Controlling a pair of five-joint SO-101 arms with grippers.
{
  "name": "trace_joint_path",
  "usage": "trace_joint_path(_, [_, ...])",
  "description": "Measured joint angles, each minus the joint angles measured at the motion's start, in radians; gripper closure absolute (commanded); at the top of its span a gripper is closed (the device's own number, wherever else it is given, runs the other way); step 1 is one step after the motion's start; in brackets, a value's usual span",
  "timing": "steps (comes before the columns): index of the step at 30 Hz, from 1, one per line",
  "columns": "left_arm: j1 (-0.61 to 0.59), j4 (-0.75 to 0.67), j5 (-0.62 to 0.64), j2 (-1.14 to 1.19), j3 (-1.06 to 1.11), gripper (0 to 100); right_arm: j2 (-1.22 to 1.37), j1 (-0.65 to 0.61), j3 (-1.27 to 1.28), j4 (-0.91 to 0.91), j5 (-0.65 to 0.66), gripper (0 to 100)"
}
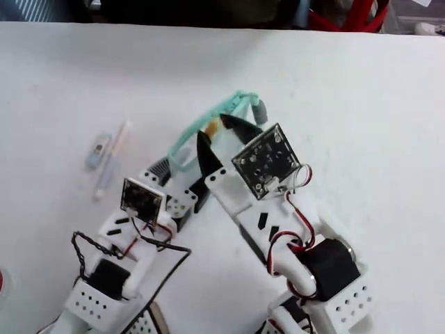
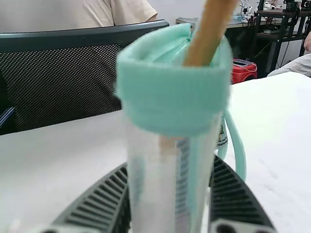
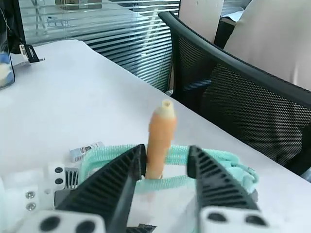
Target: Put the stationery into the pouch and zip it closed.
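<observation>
Step in hand, as I judge it: feeding the orange pen (image 3: 160, 136) into the pouch (image 2: 172, 92). I should let it sink below the rim and hold the mouth upright. The right fingers (image 3: 116, 179) stand parted around the pen, gripping nothing. The left fingers (image 2: 102, 204) clamp the pouch: clear body, mint-green rim, centre of the high view. More stationery (image 1: 108, 156) lies on the surface (image 1: 361, 104), left of centre.

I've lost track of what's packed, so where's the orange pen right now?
The orange pen stands in the open mouth of the pouch, between the fingers of the right gripper; the left gripper holds the pouch.
</observation>
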Motion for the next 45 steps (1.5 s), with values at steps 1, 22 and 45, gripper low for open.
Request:
trace_joint_path(1, [0.000,0.000,0.000,0.000,0.000,79,0.000,0.000,0.000,0.006,0.002,75.5])
trace_joint_path(22, [0.000,0.000,0.000,0.000,0.000,79,0.333,0.258,-0.245,-0.037,-0.133,75.8])
trace_joint_path(45, [-0.002,0.000,0.000,0.000,0.000,79,0.629,0.216,-0.543,0.307,-0.233,75.8])
